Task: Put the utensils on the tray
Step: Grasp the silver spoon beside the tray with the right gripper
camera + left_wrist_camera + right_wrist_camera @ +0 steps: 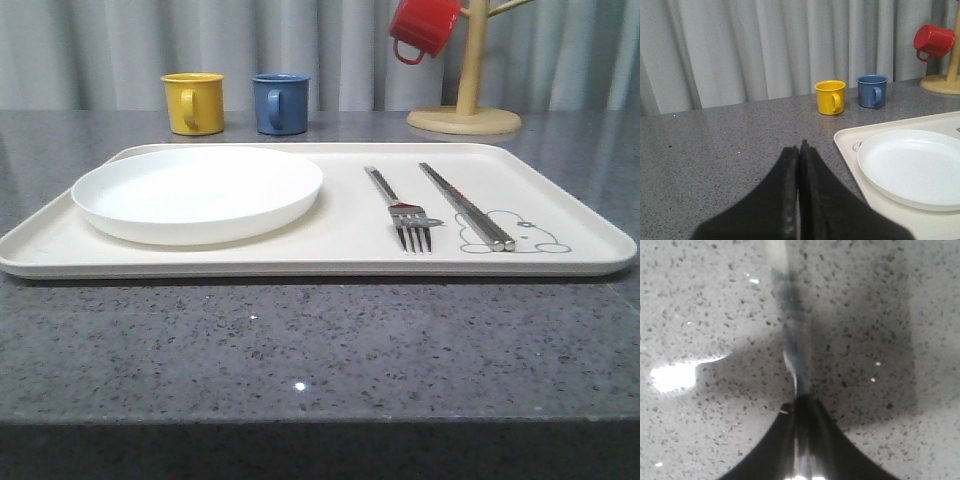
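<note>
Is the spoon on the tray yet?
No: the tray holds the plate, fork and chopsticks, with no spoon there.

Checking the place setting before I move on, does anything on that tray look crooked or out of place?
Nothing stands out. The fork and chopsticks lie side by side on the tray, right of the plate.

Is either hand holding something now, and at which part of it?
The right hand is shut on a shiny metal utensil, gripping one end of its long handle. The left hand is shut and holds nothing.
</note>
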Controlling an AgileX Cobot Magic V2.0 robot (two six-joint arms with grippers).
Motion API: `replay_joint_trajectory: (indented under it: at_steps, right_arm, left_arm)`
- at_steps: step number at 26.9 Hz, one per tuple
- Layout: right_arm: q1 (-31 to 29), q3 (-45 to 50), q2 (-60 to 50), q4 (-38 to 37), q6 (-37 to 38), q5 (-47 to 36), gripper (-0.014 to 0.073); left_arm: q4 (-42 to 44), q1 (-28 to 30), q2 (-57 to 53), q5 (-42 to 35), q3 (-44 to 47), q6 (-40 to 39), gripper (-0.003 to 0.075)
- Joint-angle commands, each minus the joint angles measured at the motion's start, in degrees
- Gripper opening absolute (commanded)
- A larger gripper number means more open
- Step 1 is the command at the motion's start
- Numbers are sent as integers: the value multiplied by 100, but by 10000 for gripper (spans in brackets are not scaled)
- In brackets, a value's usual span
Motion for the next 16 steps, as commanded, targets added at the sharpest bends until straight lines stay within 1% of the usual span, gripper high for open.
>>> replay_joint_trajectory:
  at_steps: [1,5,9,14,16]
  right_arm:
    - [-38,-145,-260,-65,-76,-6,-35]
    - [-38,-157,-359,-65,-76,34,-38]
    - [25,-157,-732,-65,-76,108,-38]
    - [294,-157,-1307,256,-23,395,-38]
    - [486,-157,-1454,390,51,549,-38]
  left_arm:
    - [-65,7,70,-479,-159,-47,-18]
    - [-65,7,70,-479,-159,-47,-18]
    - [-65,7,70,-479,-159,-47,-18]
    - [-65,7,70,-479,-159,-47,-18]
    - [-65,7,70,-479,-159,-47,-18]
